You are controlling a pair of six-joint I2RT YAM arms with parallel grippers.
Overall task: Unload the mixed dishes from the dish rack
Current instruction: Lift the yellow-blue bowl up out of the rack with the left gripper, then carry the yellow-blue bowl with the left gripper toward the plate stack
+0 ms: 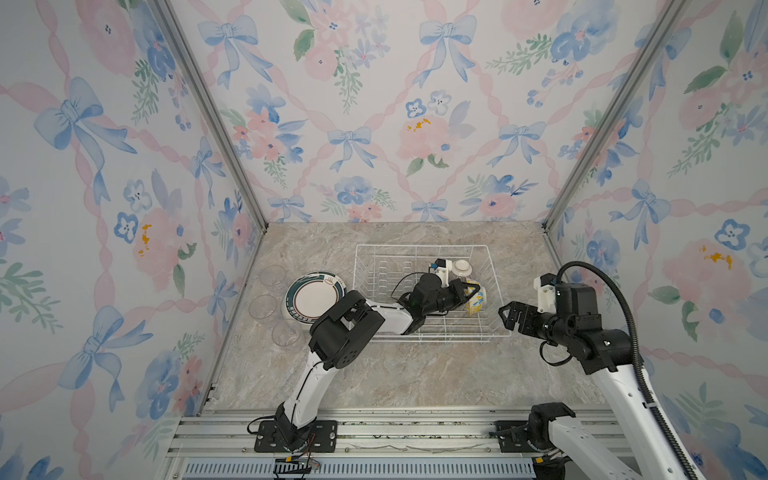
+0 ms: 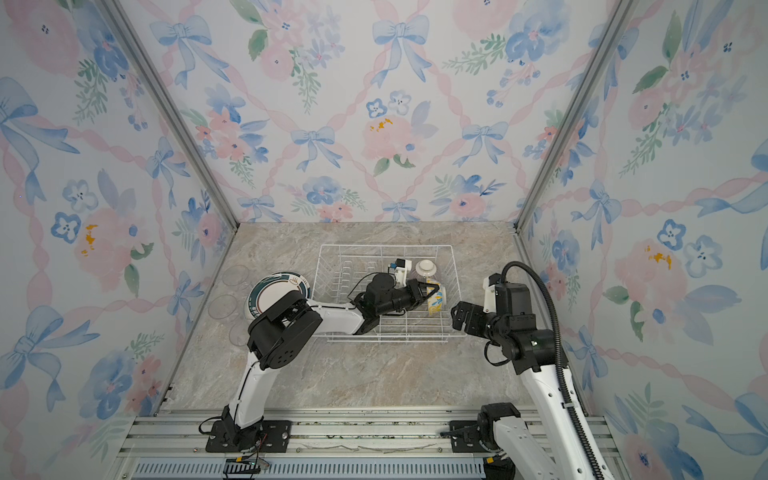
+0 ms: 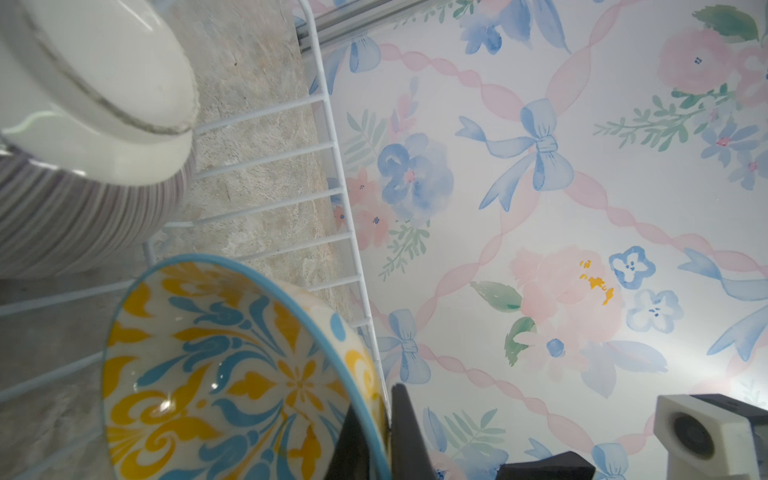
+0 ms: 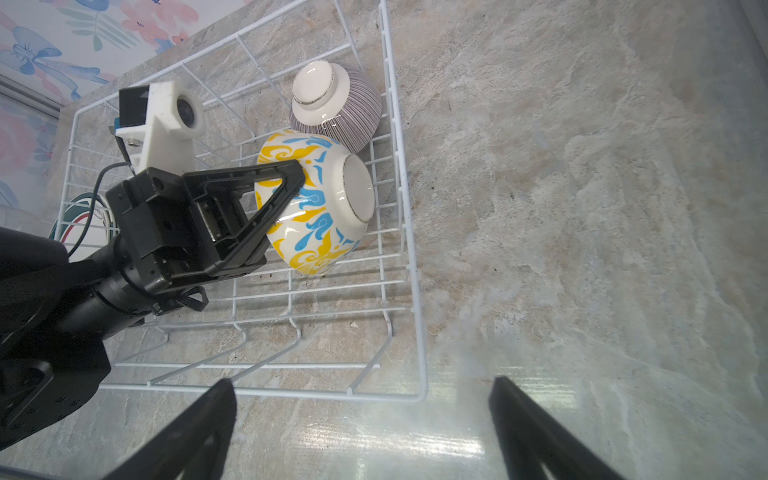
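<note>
The white wire dish rack (image 1: pixel 440 340) (image 2: pixel 386 340) stands mid-table. At its right end the yellow-blue floral bowl (image 1: pixel 476 301) (image 4: pixel 328 208) is tipped on its side, beside an upside-down purple-striped bowl (image 1: pixel 461 268) (image 4: pixel 336 104). My left gripper (image 1: pixel 467 291) (image 3: pixel 384 399) is shut on the floral bowl (image 3: pixel 232 374), one finger inside the rim and one outside. My right gripper (image 1: pixel 509 318) (image 4: pixel 361 386) hangs open and empty just outside the rack's right front corner.
A green-rimmed plate (image 1: pixel 316 297) lies on the table left of the rack. Three clear glass cups (image 1: pixel 272 276) (image 1: pixel 262 306) (image 1: pixel 286 334) stand by the left wall. Upright plate-slot ridges (image 1: pixel 386 278) fill the rack's left half. Marble table (image 1: pixel 415 374) lies in front.
</note>
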